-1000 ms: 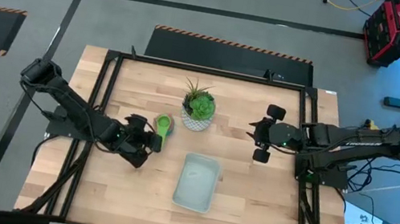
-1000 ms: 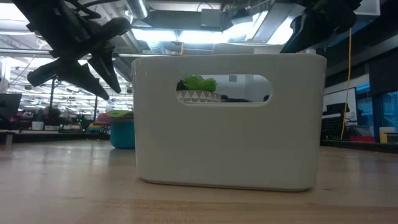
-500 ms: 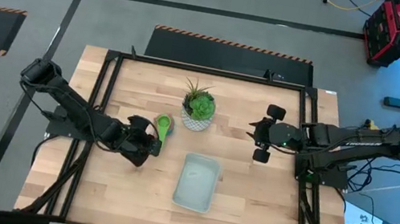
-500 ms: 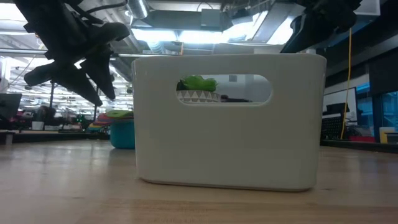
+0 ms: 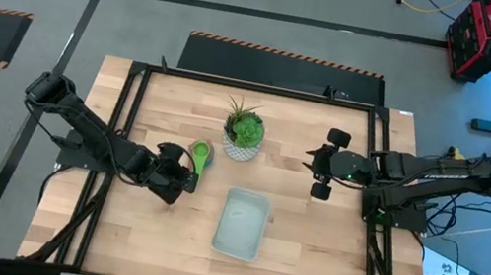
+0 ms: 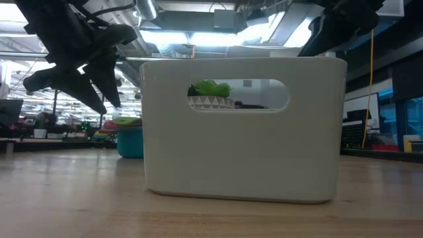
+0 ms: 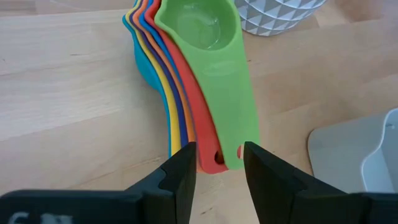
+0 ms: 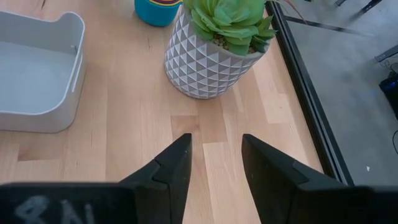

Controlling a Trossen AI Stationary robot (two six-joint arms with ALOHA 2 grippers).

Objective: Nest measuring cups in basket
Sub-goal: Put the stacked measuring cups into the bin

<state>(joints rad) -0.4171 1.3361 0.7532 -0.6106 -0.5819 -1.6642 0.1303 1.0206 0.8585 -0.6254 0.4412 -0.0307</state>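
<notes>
Because the measuring cups are already stacked one inside another, green on top with the orange-red, yellow, purple and teal ones fanned beneath it, what you have left is moving the whole stack into the basket. The stack sits on the bare wood just beside the white plant pot, apart from the basket, which holds no cups.

Your left gripper hangs just above the far ends of the flat handles, its fingers parted with the handle tips showing in the gap between them (nothing is clamped yet). So you are at the approach to the grasp, as I read it. The next move calls for lowering until the fingers straddle the bundled handles, then closing on all of them together; catch only the green one and the rest may stay behind. After that, lift and carry toward the basket, minding the pot.

Your right gripper waits on the far side of the pot, fingers spread, holding nothing.
</notes>
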